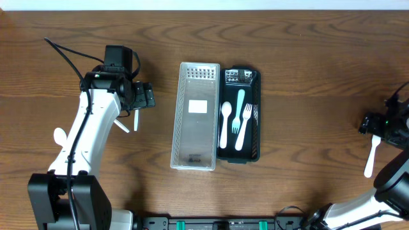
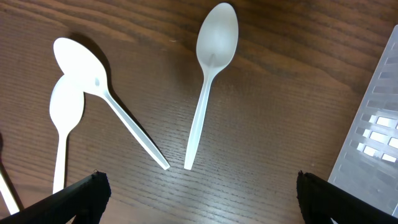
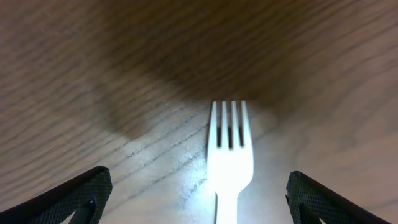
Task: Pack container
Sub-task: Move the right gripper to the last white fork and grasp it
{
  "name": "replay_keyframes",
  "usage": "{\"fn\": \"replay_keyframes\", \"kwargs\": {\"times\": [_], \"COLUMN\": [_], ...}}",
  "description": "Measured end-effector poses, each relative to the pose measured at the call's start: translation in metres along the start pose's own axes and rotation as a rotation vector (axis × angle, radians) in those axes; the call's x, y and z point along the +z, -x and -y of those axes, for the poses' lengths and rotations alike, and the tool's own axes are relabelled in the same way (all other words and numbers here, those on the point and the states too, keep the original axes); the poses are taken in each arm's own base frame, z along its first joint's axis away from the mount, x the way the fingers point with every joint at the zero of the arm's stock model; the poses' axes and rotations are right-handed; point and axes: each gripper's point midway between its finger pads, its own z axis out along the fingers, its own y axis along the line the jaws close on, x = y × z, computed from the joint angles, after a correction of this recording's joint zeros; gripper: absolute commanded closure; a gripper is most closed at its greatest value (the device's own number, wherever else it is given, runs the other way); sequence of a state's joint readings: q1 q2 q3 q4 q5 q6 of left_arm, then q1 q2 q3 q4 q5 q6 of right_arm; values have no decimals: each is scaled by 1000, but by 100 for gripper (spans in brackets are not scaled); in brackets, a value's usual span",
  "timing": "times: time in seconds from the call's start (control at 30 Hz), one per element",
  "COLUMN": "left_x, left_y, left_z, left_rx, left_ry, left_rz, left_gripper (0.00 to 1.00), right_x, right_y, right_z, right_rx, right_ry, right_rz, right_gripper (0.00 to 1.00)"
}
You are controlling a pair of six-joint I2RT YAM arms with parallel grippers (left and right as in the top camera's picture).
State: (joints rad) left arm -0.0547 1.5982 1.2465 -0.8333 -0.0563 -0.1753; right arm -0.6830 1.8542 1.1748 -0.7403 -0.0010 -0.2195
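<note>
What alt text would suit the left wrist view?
An overlapping pair of white spoons and a lone spoon lie on a wooden table. The open left pincer frames the bottom corners; a clear tray shows at right.

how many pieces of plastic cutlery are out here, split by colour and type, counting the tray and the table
white spoons: 5
white forks: 2
teal utensil: 1
total: 8
</note>
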Motion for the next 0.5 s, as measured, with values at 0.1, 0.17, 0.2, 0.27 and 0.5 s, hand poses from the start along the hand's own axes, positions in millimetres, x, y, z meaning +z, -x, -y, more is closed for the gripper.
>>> {"fn": "replay_keyframes", "kwargs": {"times": [0.1, 0.17, 0.2, 0.27, 0.5], "left_x": [0, 0, 0, 0, 0], "left_y": [0, 0, 0, 0, 0], "left_z": [0, 0, 0, 0, 0], "left_rx": [0, 0, 0, 0, 0], "left_ry": [0, 0, 0, 0, 0], "left_rz": [0, 0, 0, 0, 0], "left_gripper": [2, 2, 2, 2, 2], "right_x": [6, 10, 11, 16, 21], "right_y": [-2, -3, -4, -6, -7], "right_z": [-1, -1, -1, -2, -3], "right_rx": [0, 0, 0, 0, 0], "right_ry": [6, 9, 10, 13, 22], "right_rz": [-14, -23, -27, -41, -51], "right_gripper": [7, 7, 8, 8, 18]}}
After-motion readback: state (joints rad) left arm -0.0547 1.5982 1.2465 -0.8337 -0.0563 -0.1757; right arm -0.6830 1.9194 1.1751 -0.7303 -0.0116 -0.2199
